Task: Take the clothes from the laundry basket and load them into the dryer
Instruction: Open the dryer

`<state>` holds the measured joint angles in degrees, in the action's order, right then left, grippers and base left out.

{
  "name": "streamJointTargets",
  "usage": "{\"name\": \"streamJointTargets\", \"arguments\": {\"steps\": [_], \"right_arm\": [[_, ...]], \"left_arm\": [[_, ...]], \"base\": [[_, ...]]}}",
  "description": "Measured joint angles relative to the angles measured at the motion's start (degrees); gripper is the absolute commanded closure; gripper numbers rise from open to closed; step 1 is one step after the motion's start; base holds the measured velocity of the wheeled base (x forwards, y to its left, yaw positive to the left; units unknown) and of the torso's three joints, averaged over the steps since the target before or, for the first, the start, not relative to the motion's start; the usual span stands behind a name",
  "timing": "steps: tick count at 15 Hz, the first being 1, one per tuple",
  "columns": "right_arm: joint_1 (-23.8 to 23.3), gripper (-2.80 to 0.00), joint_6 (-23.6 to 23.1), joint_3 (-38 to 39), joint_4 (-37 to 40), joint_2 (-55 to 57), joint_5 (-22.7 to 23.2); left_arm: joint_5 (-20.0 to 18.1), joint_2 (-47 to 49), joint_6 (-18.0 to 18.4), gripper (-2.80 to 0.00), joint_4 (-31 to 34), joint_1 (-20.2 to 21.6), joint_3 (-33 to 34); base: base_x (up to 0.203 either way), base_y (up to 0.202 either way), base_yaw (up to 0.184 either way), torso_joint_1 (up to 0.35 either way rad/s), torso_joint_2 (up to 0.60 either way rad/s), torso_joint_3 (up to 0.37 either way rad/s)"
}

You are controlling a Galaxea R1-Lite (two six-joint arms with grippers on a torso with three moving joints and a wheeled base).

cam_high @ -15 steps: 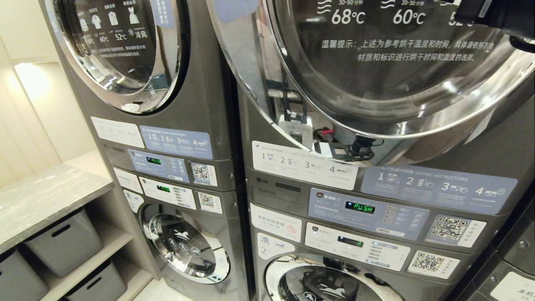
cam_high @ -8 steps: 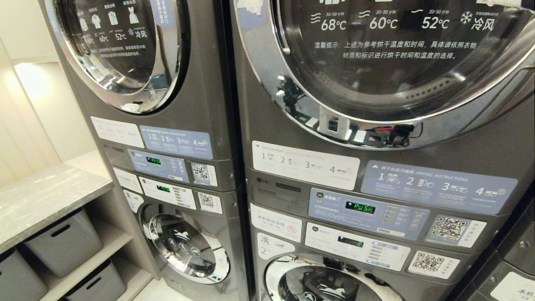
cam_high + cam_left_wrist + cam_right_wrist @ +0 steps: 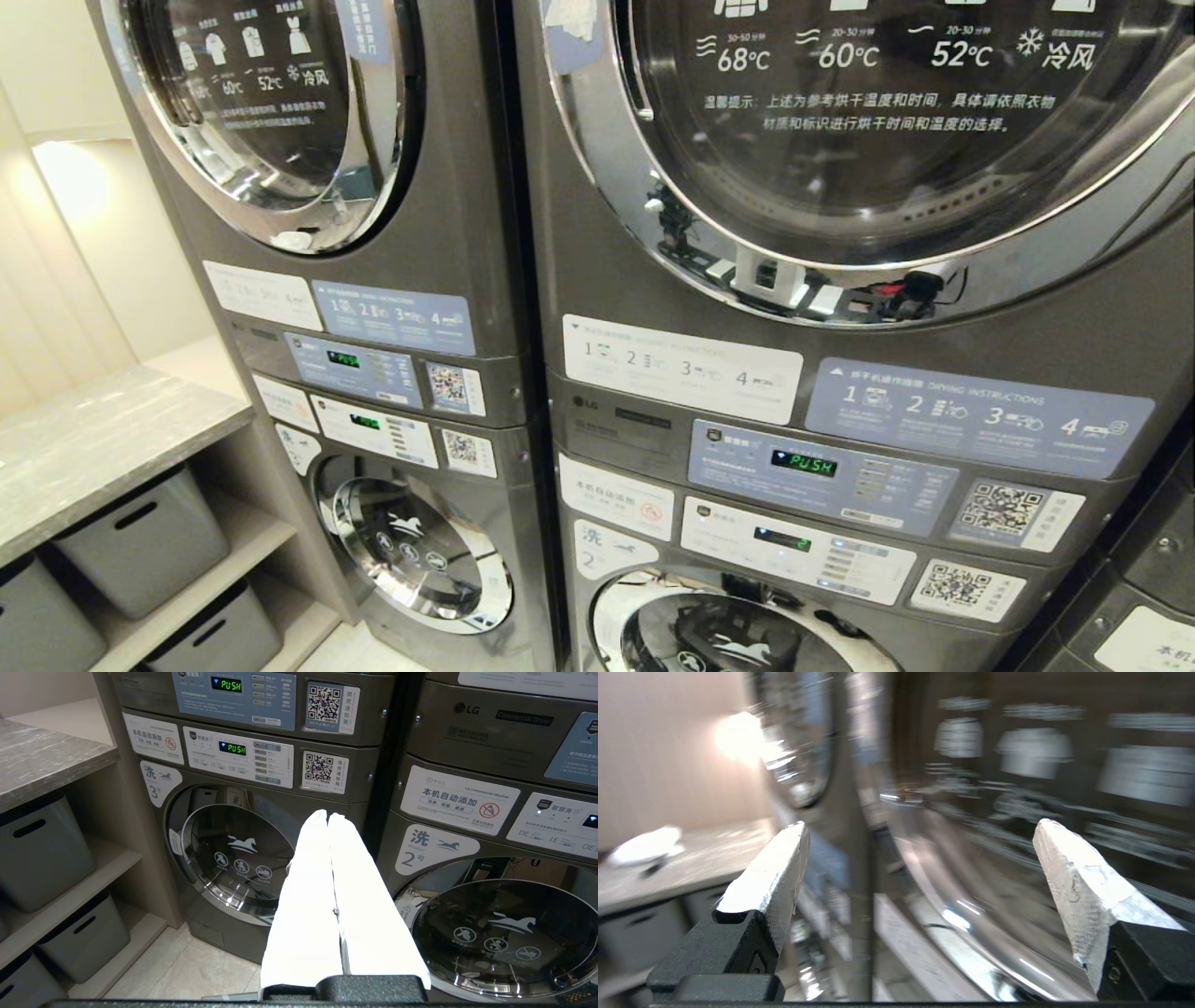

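The dryer [image 3: 1027, 336] fills the right of the head view. Its round glass door [image 3: 887, 140], with a chrome ring and temperature labels, lies flush against the machine front. No arm shows in the head view. In the right wrist view my right gripper [image 3: 920, 826] is open and empty, and it faces the door's chrome ring [image 3: 971, 933] from close by. My left gripper [image 3: 328, 814] hangs low in front of the washers, its white fingers shut together on nothing. The laundry basket and the clothes are out of view.
A second stacked dryer [image 3: 271, 112] and washer [image 3: 420, 551] stand to the left. A stone counter [image 3: 93, 439] beside them has grey bins [image 3: 140, 541] on shelves below. Control panels [image 3: 822, 476] sit under the dryer door, above the lower washer door [image 3: 738, 635].
The dryer door was swung out from the machine a second ago and now lies flush against the front. My right arm, then at the head view's top right corner, has left that view.
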<state>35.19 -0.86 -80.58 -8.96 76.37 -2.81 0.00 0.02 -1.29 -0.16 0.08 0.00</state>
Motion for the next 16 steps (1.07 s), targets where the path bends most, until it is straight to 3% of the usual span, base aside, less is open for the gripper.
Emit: {"name": "streamJointTargets", "arguments": {"steps": [2, 5, 10, 16], "right_arm": [[5.45, -2.80, -0.61, -4.54, -2.01, 8.05, 1.16], [9.75, -2.80, -1.37, -13.02, -5.84, 20.10, 1.54], [11.04, -2.80, -3.68, -29.84, -7.69, 35.89, 1.52], [9.59, -2.80, -8.94, -31.92, -18.58, 43.45, -2.04]], "left_arm": [[0.00, 0.00, -0.05, 0.00, 0.00, -0.01, 0.00], [0.00, 0.00, -0.20, 0.00, 0.00, -0.03, 0.00], [0.00, 0.00, -0.22, 0.00, 0.02, 0.02, 0.00], [0.00, 0.00, -0.18, 0.00, 0.01, -0.03, 0.00]], "base": [[0.000, 0.000, 0.000, 0.000, 0.00, 0.000], [0.000, 0.000, 0.000, 0.000, 0.00, 0.000], [0.000, 0.000, 0.000, 0.000, 0.00, 0.000], [0.000, 0.000, 0.000, 0.000, 0.00, 0.000]]}}
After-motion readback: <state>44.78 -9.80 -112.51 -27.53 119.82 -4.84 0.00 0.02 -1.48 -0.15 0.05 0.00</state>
